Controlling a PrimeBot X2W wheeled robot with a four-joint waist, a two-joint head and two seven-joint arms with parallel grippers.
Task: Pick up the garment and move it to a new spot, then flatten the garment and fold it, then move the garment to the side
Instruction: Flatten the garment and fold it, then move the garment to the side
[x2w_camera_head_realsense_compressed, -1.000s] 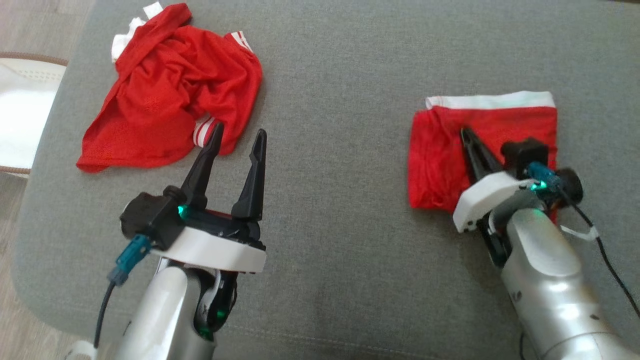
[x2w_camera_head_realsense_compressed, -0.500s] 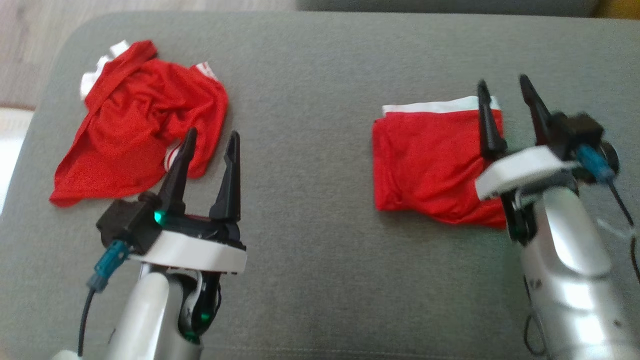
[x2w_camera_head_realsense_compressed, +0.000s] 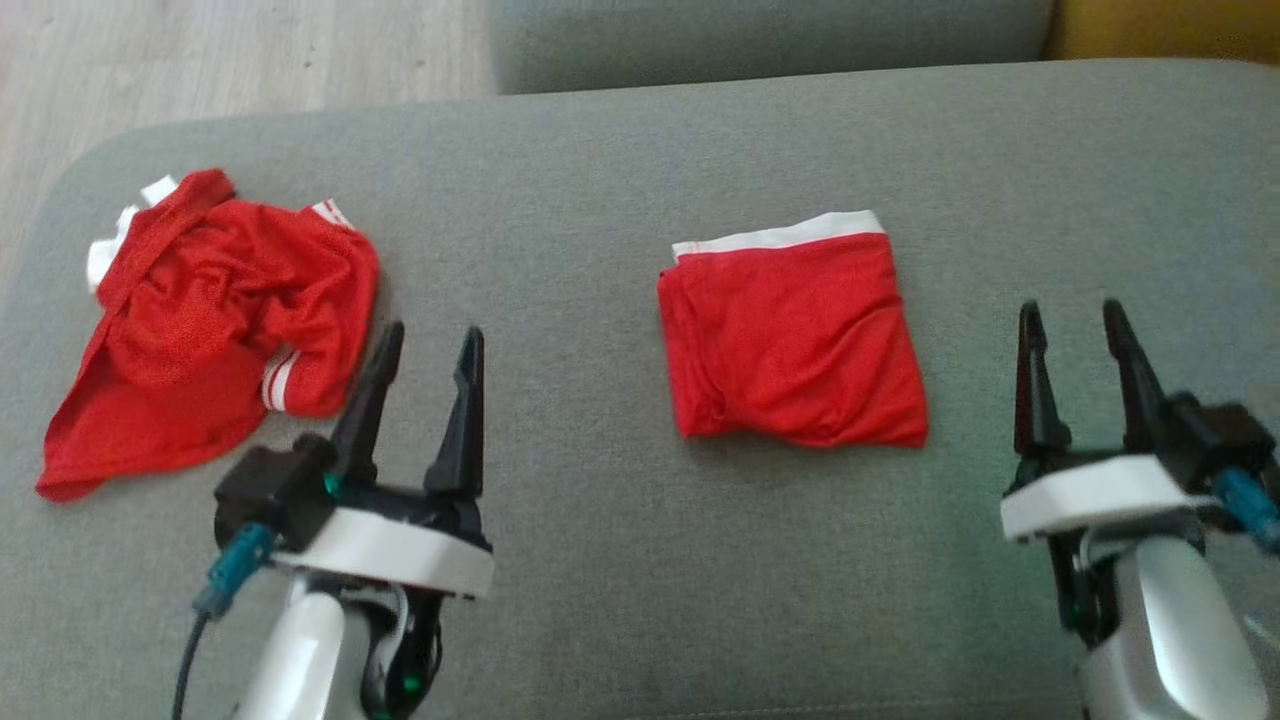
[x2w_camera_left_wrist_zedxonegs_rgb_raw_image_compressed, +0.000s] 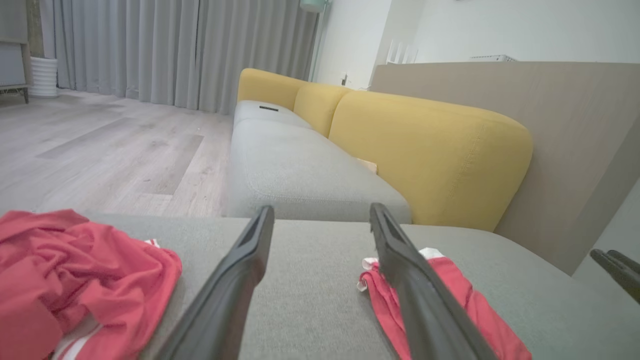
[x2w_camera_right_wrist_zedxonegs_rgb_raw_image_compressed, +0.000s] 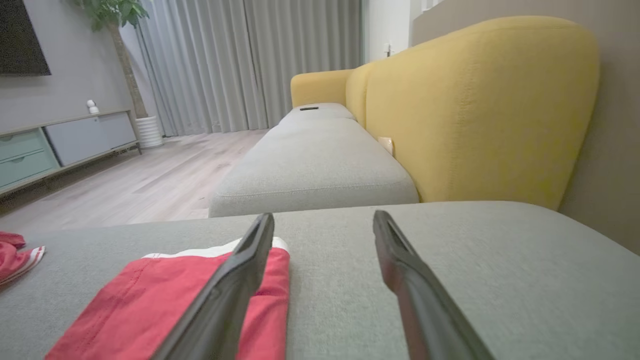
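Note:
The garment (x2w_camera_head_realsense_compressed: 795, 335), red with a white waistband, lies folded into a neat rectangle on the grey cushion (x2w_camera_head_realsense_compressed: 620, 560), right of the middle. My right gripper (x2w_camera_head_realsense_compressed: 1070, 307) stands open to its right, clear of the cloth, with nothing between its fingers. Through the right wrist view, the gripper (x2w_camera_right_wrist_zedxonegs_rgb_raw_image_compressed: 324, 219) has the folded garment (x2w_camera_right_wrist_zedxonegs_rgb_raw_image_compressed: 150, 305) to its left. A second, crumpled red garment (x2w_camera_head_realsense_compressed: 210, 320) with white stripes lies at the far left. My left gripper (x2w_camera_head_realsense_compressed: 433, 332) is open just beside its lower right edge. The left wrist view has that gripper (x2w_camera_left_wrist_zedxonegs_rgb_raw_image_compressed: 321, 212) between the crumpled garment (x2w_camera_left_wrist_zedxonegs_rgb_raw_image_compressed: 85, 275) and the folded one (x2w_camera_left_wrist_zedxonegs_rgb_raw_image_compressed: 465, 305).
The cushion's rounded far left corner drops to a wood floor (x2w_camera_head_realsense_compressed: 250, 60). Beyond the cushion run a grey sofa seat (x2w_camera_right_wrist_zedxonegs_rgb_raw_image_compressed: 315, 165) and a yellow backrest (x2w_camera_left_wrist_zedxonegs_rgb_raw_image_compressed: 425, 145). Bare cushion lies between the two garments and along the near edge.
My right gripper was shut and lying on the folded garment; it has opened, lifted off and drawn back to the garment's right. The camera has shifted. The left gripper stays open.

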